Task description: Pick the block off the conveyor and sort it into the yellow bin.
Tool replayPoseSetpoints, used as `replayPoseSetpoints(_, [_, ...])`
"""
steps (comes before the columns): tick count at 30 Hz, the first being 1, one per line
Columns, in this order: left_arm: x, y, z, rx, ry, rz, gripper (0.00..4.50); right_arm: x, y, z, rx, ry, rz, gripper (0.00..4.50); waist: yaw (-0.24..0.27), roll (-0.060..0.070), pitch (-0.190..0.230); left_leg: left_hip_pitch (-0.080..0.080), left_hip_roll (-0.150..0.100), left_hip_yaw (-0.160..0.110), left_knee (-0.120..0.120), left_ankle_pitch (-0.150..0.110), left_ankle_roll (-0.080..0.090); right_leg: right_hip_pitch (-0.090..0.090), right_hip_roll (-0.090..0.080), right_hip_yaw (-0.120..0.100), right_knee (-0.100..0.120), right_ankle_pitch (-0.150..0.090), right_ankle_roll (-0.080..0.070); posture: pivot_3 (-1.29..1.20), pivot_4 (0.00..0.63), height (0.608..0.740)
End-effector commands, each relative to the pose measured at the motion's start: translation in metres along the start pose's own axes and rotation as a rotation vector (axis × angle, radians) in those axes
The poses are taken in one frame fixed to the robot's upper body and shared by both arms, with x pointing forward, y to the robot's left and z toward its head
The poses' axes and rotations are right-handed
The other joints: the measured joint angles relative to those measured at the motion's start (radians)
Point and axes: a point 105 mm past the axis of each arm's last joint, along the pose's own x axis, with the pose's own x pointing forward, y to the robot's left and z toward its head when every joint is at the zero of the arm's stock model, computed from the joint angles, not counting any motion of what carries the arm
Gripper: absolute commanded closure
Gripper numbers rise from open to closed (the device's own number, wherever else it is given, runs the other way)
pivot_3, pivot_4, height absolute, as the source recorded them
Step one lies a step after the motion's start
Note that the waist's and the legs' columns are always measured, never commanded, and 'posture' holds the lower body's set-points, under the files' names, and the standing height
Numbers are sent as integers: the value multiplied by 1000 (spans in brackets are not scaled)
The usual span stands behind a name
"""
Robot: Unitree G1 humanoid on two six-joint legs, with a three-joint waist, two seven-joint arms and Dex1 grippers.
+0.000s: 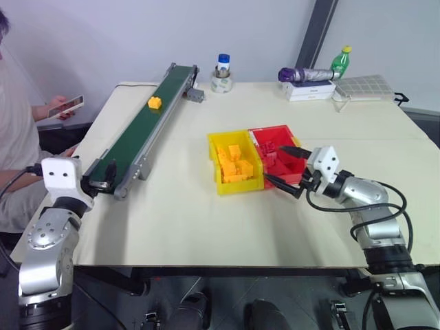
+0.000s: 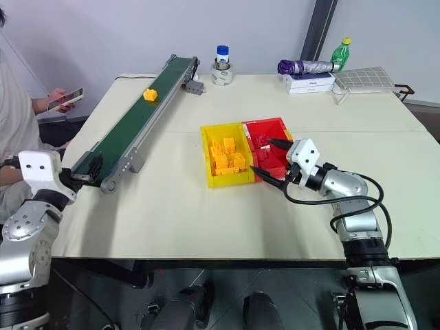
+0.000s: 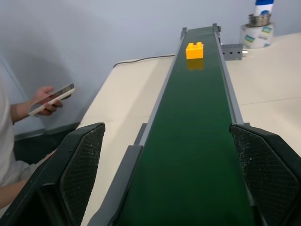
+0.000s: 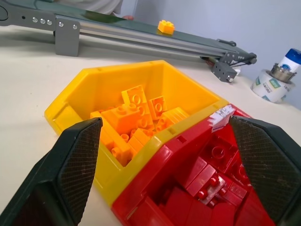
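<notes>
Block point(image 1: 155, 102) sits on the dark green belt of the conveyor point(image 1: 137, 134), up near its far end, at about 11 o'clock on the table point(image 1: 206, 227) in the head views. It is a small yellow-orange toy brick with studs on top, and it rests flat, all by itself.

At the near end of the belt, around 8 o'clock, waits the left end effector point(image 3: 169, 179). Its two black fingers are spread wide apart, one on each side of the belt, with nothing between them. The block is well apart from it, far up the belt.

The yellow bin point(image 1: 214, 172) stands in the middle of the table and already has many yellow-orange bricks in it. A red bin point(image 1: 285, 130) full of red bricks touches its side at 3 o'clock. The right end effector point(image 1: 289, 167) hangs at the red bin's near corner, fingers released and empty.

The block looks hard, light and smooth. It should not bend or break, but shiny plastic can slip. The best hold is likely on two flat sides, with the fingers pressing straight in, below the studs. A soft squeeze should be enough because it weighs so little. Grabbing a corner could make it twist and pop out.

A person sits beside the table at 9 o'clock, holding a phone point(image 1: 66, 106).
</notes>
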Motion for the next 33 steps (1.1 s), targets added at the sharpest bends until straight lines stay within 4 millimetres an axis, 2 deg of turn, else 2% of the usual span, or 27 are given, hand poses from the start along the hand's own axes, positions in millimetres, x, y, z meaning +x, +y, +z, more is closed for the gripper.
replayPoseSetpoints(1, [4,4,13,18,-36,2,36,-1,-4,14,-43,-38,-15,0,0,0,0,0,0,0,0,0,0,0,0,0,0,0,0,0,150,740])
replayPoseSetpoints(9, [23,-4,6,39,65,-84,36,-1,-3,13,-42,-36,-14,0,1,0,0,0,0,0,0,0,0,0,0,0,0,0,0,0,150,740])
replayPoseSetpoints(15, [63,1,22,0,79,-134,36,2,-3,15,-43,-41,-9,0,0,0,0,0,0,-1,0,0,0,0,0,-1,0,0,0,0,150,740])
replayPoseSetpoints(24, [109,1,25,27,96,-192,36,6,0,16,-39,-47,1,0,-2,0,0,0,0,0,0,0,0,0,0,-1,0,2,4,0,150,740])
replayPoseSetpoints(33, [129,-10,24,-13,88,-226,36,3,2,16,-34,-45,-8,0,-2,0,0,0,-1,0,0,0,0,0,0,-1,1,3,5,0,150,740])
